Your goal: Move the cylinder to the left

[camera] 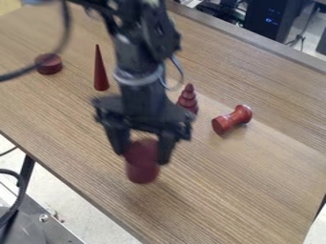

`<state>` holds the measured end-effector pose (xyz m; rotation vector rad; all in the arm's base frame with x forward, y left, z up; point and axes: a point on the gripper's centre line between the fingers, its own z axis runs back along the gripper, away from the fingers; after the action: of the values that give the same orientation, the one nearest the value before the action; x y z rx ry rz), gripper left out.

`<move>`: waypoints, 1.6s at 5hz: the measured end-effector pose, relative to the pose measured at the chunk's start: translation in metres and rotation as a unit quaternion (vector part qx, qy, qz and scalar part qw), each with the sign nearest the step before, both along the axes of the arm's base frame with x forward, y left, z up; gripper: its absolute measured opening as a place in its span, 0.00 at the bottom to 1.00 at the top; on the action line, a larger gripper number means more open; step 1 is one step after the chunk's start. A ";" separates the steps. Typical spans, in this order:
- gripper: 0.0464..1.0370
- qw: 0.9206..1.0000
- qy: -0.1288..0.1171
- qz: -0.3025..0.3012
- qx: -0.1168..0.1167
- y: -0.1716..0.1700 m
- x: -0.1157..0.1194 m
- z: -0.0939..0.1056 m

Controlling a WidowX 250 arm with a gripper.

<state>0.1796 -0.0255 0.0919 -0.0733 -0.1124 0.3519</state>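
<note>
In the lower middle of the camera view, the gripper hangs down over the wooden table, shut on a dark red cylinder. One finger stands on each side of the cylinder's upper part, and its lower part shows below the fingertips. The cylinder looks roughly upright. Whether its bottom touches the table is hard to tell.
Behind the gripper stand a thin red cone and a ringed red cone. A short red disc is at the upper left, and a red spool-shaped piece lies to the right. The table's near edge runs diagonally at lower left.
</note>
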 end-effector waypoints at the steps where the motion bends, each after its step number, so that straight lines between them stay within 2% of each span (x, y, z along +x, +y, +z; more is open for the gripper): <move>1: 0.73 0.999 -0.039 0.014 0.029 0.010 -0.005 0.032; 2: 0.73 0.998 -0.043 0.019 0.031 0.029 -0.001 0.037; 3: 0.73 0.999 -0.013 0.043 0.022 0.066 0.005 0.017; 4: 0.73 0.997 -0.005 0.074 0.021 0.091 0.017 0.001; 6: 0.73 0.992 -0.038 0.124 0.002 0.125 0.042 0.002; 7: 0.73 0.989 -0.043 0.142 -0.005 0.136 0.048 0.001; 8: 0.73 0.986 -0.033 0.166 0.001 0.147 0.053 -0.010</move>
<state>0.2326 0.1213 0.0821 -0.0641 -0.1920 0.6817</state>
